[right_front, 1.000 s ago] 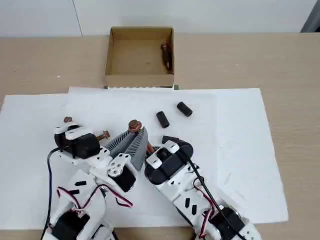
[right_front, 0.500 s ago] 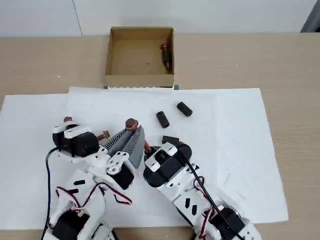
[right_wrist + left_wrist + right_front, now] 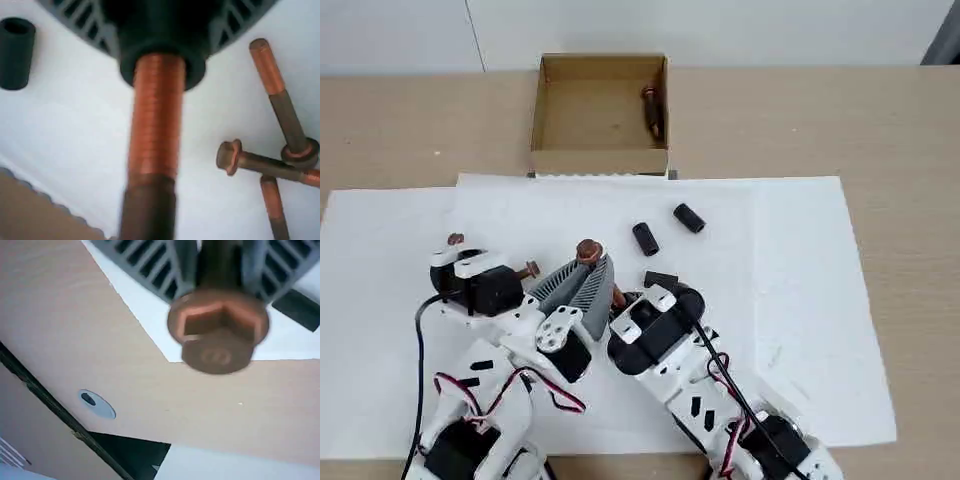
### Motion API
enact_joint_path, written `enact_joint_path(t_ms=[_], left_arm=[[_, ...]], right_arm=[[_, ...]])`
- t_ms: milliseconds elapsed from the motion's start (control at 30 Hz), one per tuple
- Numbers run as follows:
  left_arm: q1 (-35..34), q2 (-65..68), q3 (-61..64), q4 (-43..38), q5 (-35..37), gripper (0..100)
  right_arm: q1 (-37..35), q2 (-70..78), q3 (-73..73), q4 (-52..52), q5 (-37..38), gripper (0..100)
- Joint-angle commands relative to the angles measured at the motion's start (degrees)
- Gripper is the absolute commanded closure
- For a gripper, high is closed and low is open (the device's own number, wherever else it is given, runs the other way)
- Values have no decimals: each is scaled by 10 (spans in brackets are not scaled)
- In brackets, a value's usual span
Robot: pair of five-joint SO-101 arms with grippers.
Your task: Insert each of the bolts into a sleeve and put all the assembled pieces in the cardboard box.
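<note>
Left gripper clenched on one bolt, head toward 12 o'clock. Its thread enters one sleeve grasped by right gripper. Three more on paper, one beside right gripper, two at 1 o'clock: near sleeve, far sleeve. Three loose bolts, overlapping. Cardboard box, 12 o'clock: one assembled piece.

The cardboard box sits on the table at 12 o'clock from the paper, with an assembled piece inside by its 3 o'clock wall. On the paper a sleeve lies at 5 o'clock from the box, a second sleeve near it at 2 o'clock.
</note>
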Motion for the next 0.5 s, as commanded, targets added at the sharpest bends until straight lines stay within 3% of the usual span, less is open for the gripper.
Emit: enact_joint_path(t_ms=[0, 167, 467], left_arm=[[9, -5, -4, 8, 2, 994], [15, -5, -4, 58, 1, 994], [101, -5, -5, 155, -31, 994]], right_arm=[[-2, -6, -9, -15, 6, 996], [-2, -6, -9, -15, 6, 996], [-2, -6, -7, -15, 6, 996]])
